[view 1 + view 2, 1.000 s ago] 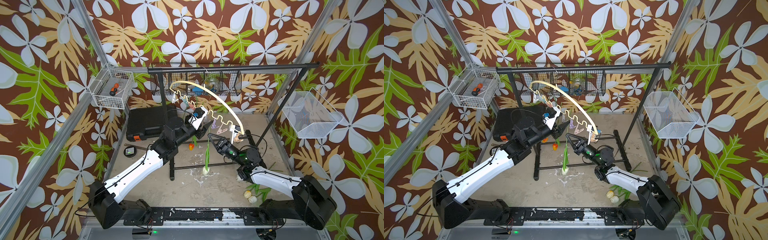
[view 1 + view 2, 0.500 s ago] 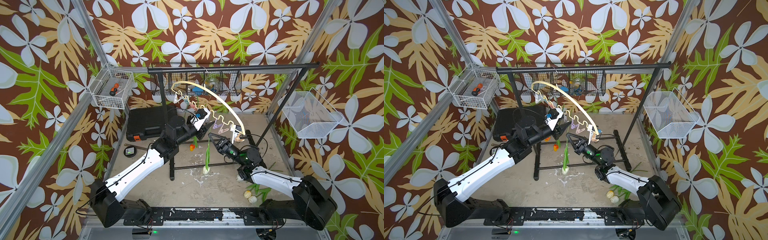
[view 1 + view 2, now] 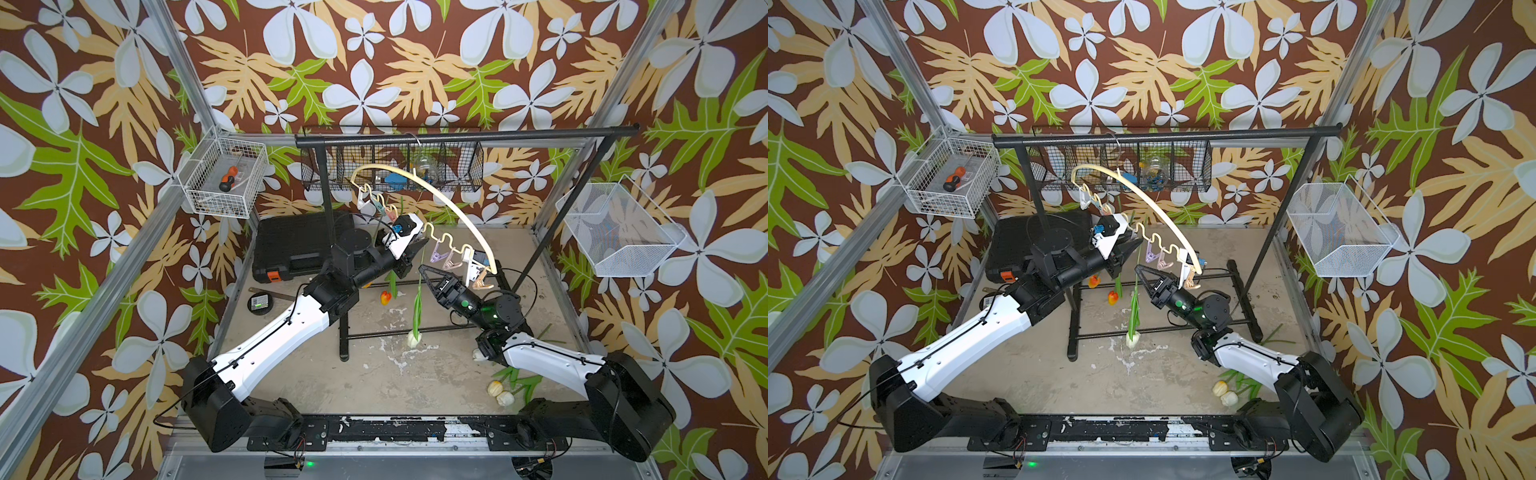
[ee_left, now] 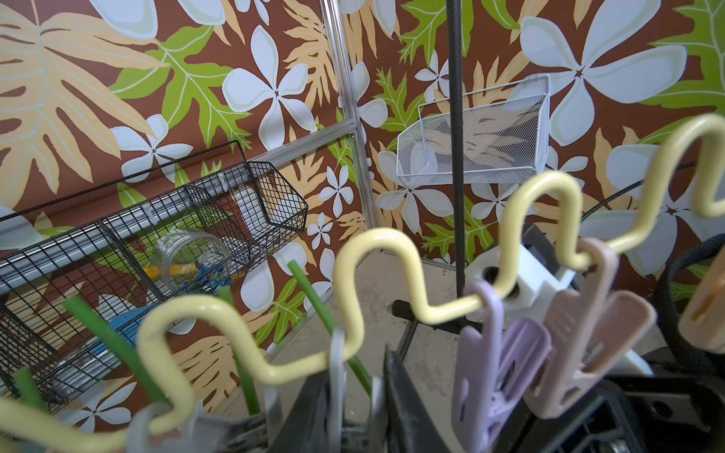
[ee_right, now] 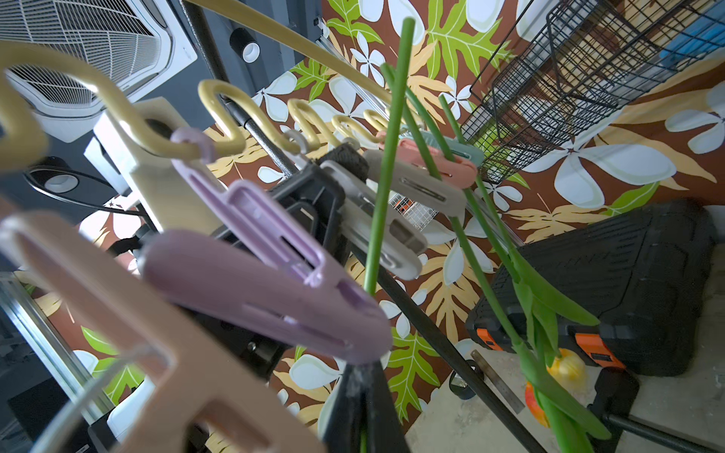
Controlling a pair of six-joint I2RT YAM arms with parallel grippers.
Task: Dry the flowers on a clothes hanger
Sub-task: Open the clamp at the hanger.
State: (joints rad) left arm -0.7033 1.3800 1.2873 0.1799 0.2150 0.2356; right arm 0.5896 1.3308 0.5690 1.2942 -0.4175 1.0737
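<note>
- The clothes hanger (image 3: 453, 212) (image 3: 1158, 208) hangs by its thin hook from the top bar of the black garment rack (image 3: 457, 135). Its wavy lower bar (image 4: 376, 235) carries a row of pastel pins.
- The left gripper (image 3: 417, 246) (image 4: 353, 412) is up at that wavy bar. Its jaws are drawn in around a grey clothespin (image 4: 337, 364) (image 5: 396, 223), with a finger against each side of it.
- The right gripper (image 3: 422, 269) (image 5: 363, 376) has its jaws pressed together on the green stem of a white tulip (image 3: 417, 307) (image 3: 1133, 311), which hangs head down just under the bar.
- In the right wrist view the stem crosses the grey clothespin. Whether it sits in the pin's mouth cannot be told.
- A lilac clothespin (image 5: 266, 282) hangs just beside the right gripper's fingertips.
- Two orange tulips (image 3: 1112, 297) hang head down from pins farther along the bar, near the left gripper.
- Two cream tulips (image 3: 498, 392) (image 3: 1223, 392) lie on the floor (image 3: 374, 374) beside the right arm's base, well apart from the hanger.
</note>
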